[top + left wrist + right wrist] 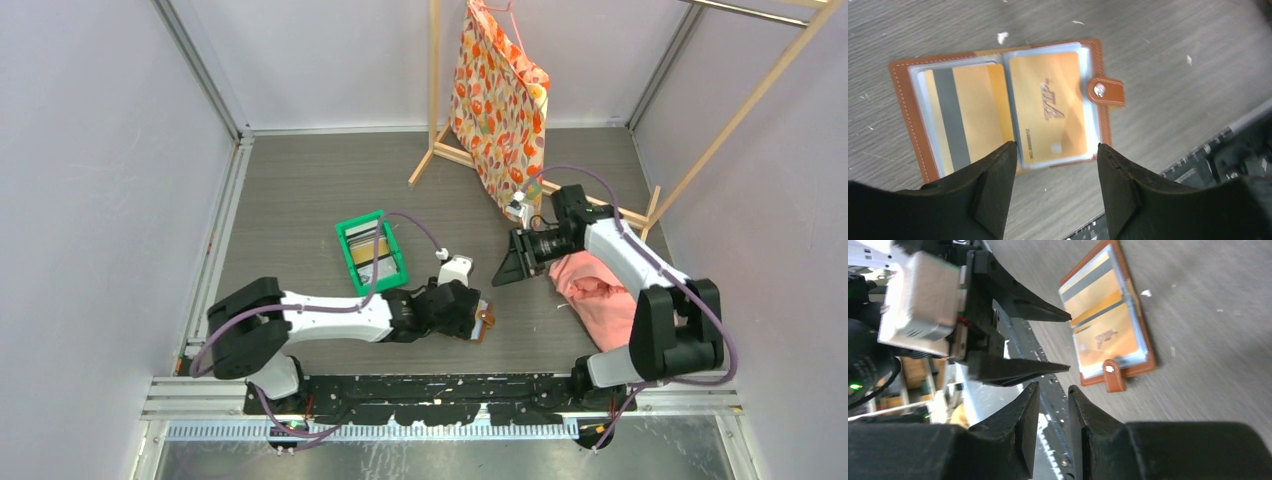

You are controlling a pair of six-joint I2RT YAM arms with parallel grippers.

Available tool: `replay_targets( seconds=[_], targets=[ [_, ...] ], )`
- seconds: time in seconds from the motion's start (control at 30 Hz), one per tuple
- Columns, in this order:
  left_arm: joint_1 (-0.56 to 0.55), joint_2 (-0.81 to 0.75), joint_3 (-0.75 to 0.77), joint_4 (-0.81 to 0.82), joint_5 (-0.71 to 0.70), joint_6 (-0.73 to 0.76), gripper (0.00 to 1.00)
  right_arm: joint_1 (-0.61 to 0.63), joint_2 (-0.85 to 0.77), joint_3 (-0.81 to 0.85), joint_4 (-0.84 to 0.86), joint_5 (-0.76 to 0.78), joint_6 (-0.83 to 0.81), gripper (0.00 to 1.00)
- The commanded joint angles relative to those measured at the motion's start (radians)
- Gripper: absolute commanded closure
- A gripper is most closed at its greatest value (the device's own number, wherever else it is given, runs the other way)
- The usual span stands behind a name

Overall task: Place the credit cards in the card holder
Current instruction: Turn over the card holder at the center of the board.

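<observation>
Left gripper (1055, 147): jaws part open, nothing between them, hovering over the lower edge of the card holder (900, 100) at lower centre of the left wrist view. Card holder: brown leather, lying open and flat on the grey table (1173, 45), snap tab (1108, 91) pointing right; lower centre of the overhead view, at the left gripper's tip. Right-hand sleeve held a gold card (1050, 107) marked "VIP", with a small line beginning "NO." along its lower edge, digits too small to read. Left-hand sleeve held a gold striped card (975, 112) with one grey band. Right gripper (1054, 387): jaws parted by a narrow gap, empty, at bottom centre of the right wrist view, well apart from the holder. Green bin (372, 252): left of centre overhead, further cards inside, no writing legible. Pink cloth (595, 285): right of centre. Flower-print fabric (500, 95): hung on the wooden rack (434, 70), top centre.
</observation>
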Motion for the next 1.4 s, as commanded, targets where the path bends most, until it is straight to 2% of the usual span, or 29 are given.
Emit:
replay_targets(
  seconds=[0.0, 0.07, 0.13, 0.2, 0.3, 0.37, 0.43, 0.57, 0.7, 0.87, 1.03, 1.23, 1.3, 1.33, 1.37],
  targets=[
    [0.064, -0.147, -0.114, 0.249, 0.181, 0.158, 0.38, 0.080, 0.097, 0.043, 0.061, -0.013, 0.132, 0.71],
    [0.122, -0.178, -0.177, 0.326, 0.281, 0.145, 0.46, 0.133, 0.148, 0.074, 0.045, 0.115, 0.099, 0.78],
    [0.168, -0.204, -0.246, 0.405, 0.349, 0.135, 0.52, 0.219, 0.196, 0.158, -0.042, 0.269, -0.022, 0.81],
    [0.188, -0.232, -0.286, 0.434, 0.400, 0.153, 0.53, 0.293, 0.216, 0.180, -0.067, 0.401, -0.096, 0.81],
    [0.191, -0.289, -0.317, 0.420, 0.400, 0.213, 0.52, 0.367, 0.198, 0.148, -0.035, 0.509, -0.153, 0.69],
    [0.191, -0.349, -0.350, 0.431, 0.382, 0.251, 0.52, 0.420, 0.171, 0.109, 0.006, 0.570, -0.177, 0.54],
    [0.191, -0.428, -0.386, 0.426, 0.331, 0.283, 0.52, 0.476, 0.167, 0.088, 0.037, 0.638, -0.183, 0.46],
    [0.192, -0.615, -0.453, 0.401, 0.255, 0.323, 0.48, 0.554, 0.173, 0.059, 0.055, 0.790, -0.198, 0.39],
    [0.192, -0.736, -0.517, 0.397, 0.232, 0.319, 0.46, 0.575, 0.158, 0.017, 0.059, 0.838, -0.206, 0.38],
    [0.192, -0.804, -0.594, 0.469, 0.226, 0.299, 0.44, 0.582, 0.186, 0.025, 0.098, 0.880, -0.175, 0.47],
    [0.193, -0.806, -0.613, 0.504, 0.238, 0.282, 0.43, 0.582, 0.192, 0.030, 0.139, 0.940, -0.159, 0.71],
    [0.192, -0.743, -0.617, 0.577, 0.263, 0.266, 0.43, 0.521, 0.161, 0.035, 0.222, 1.059, -0.140, 0.88],
    [0.193, -0.711, -0.616, 0.613, 0.275, 0.251, 0.43, 0.489, 0.161, 0.052, 0.250, 1.086, -0.126, 0.89],
    [0.192, -0.692, -0.614, 0.634, 0.279, 0.237, 0.43, 0.475, 0.162, 0.066, 0.247, 1.082, -0.117, 0.86],
    [0.192, -0.672, -0.611, 0.653, 0.280, 0.209, 0.43, 0.461, 0.158, 0.080, 0.231, 1.055, -0.110, 0.76]
  ],
)
